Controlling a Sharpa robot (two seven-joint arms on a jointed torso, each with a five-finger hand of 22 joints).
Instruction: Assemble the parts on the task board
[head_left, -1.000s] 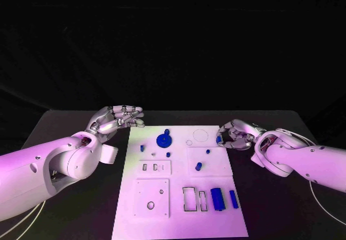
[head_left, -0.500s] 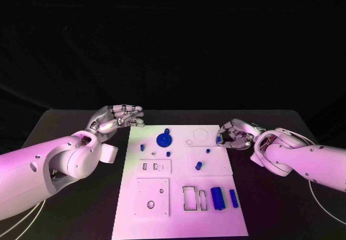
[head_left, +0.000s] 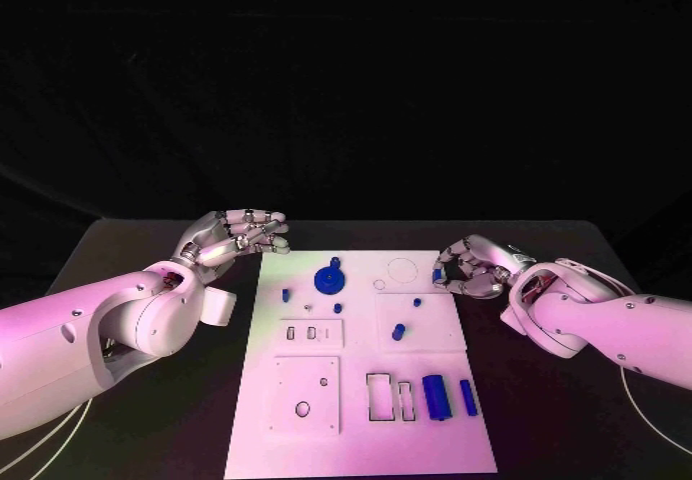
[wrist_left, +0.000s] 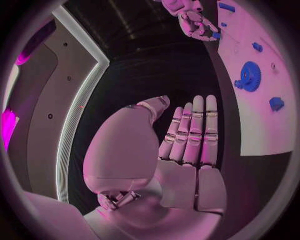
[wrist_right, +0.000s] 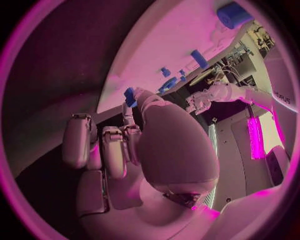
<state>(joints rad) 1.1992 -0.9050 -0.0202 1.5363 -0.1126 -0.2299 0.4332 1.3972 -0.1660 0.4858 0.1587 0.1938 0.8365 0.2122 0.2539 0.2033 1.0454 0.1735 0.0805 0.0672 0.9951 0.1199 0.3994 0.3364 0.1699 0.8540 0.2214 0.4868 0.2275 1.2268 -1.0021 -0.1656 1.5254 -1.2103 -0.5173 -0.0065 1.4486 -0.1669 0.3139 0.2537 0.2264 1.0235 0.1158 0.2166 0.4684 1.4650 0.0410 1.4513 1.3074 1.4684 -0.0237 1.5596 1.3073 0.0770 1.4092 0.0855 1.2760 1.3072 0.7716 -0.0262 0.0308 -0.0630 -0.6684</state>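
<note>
The white task board (head_left: 361, 400) lies in the middle of the black surface (head_left: 130, 260), its long side running away from the robot, with both arms poised at its far end. The right hand (head_left: 469, 268) hovers at the board's right edge, fingers curled inward, pinching a small blue part (head_left: 437, 276) at the fingertips; the right wrist view shows the same blue part (wrist_right: 130, 96) gripped at the tip of the thumb and a finger, just above the board's edge. The left hand (head_left: 238, 236) hangs off the board's far left corner, above the dark surface, holding nothing; the left wrist view shows its fingers (wrist_left: 194, 130) stretched out straight and side by side, palm bare.

On the board, a blue gear (head_left: 330, 279) sits near the far end, left of centre, beside an empty round outline (head_left: 402, 269). Several small blue pegs (head_left: 398, 331) are scattered through the board's middle. Nearer the robot, two blue blocks (head_left: 436, 396) stand just beside empty rectangular slots (head_left: 378, 397) on the right half, while a square plate (head_left: 304, 394) with a dark oval hole occupies the left half.
</note>
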